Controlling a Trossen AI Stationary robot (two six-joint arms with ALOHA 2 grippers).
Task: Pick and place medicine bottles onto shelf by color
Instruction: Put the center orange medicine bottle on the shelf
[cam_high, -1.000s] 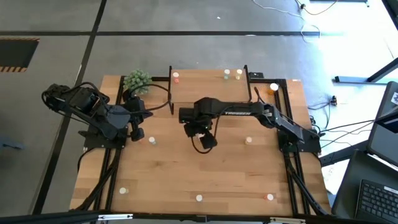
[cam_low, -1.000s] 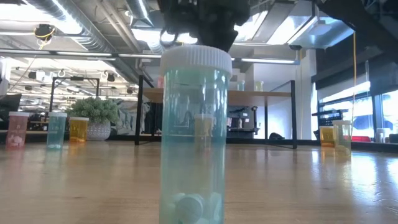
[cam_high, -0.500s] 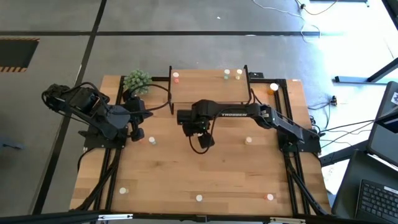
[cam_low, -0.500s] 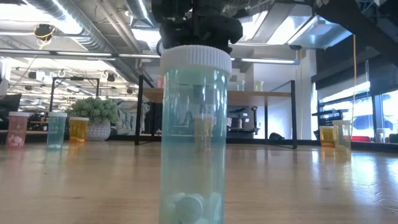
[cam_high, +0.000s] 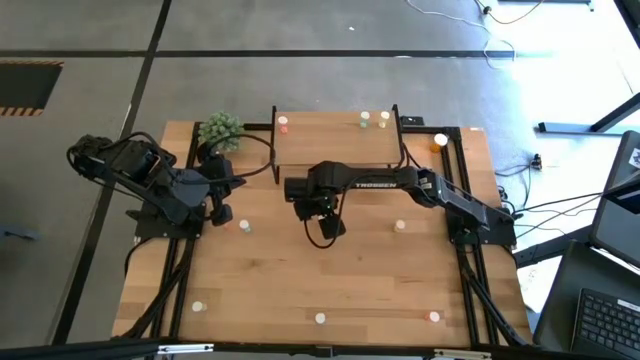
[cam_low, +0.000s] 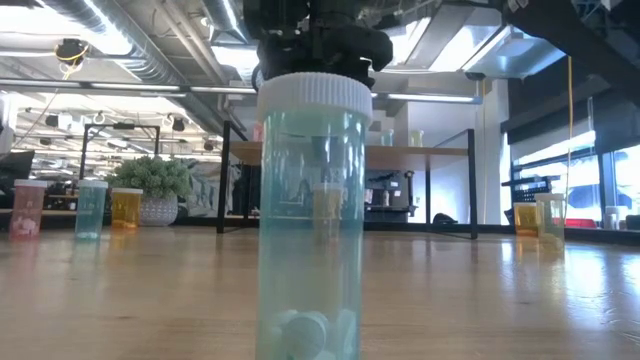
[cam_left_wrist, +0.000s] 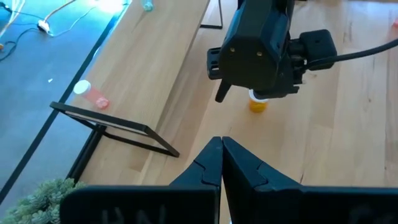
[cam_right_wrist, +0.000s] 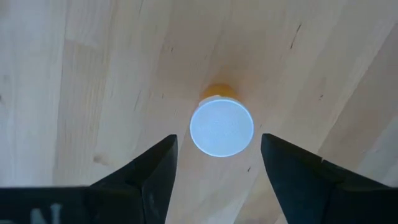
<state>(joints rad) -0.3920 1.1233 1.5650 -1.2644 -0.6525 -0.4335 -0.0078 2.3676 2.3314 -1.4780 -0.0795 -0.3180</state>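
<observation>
An orange medicine bottle (cam_right_wrist: 221, 127) with a white cap stands upright on the tabletop near the middle, and the left wrist view also shows this orange bottle (cam_left_wrist: 258, 102). My right gripper (cam_right_wrist: 217, 144) points down over it, open, one finger on each side of the cap with a gap on both sides. In the high view the right gripper (cam_high: 318, 207) hides the bottle. The shelf (cam_high: 330, 145) stands at the far edge with a pink bottle (cam_high: 283, 123), a green one (cam_high: 364, 119) and a yellow one (cam_high: 384, 119) on it. My left gripper (cam_left_wrist: 222, 142) waits shut at the table's left.
Loose bottles stand about the table: (cam_high: 246, 227), (cam_high: 400, 226), (cam_high: 198, 306), (cam_high: 320, 319), (cam_high: 434, 317), and an orange bottle (cam_high: 441, 140) at the far right. A pale green bottle (cam_low: 313, 210) stands close before the low camera. A potted plant (cam_high: 220, 130) sits far left.
My right gripper has come down a little over the orange bottle, then kept still. The bottle has stayed where it was.
</observation>
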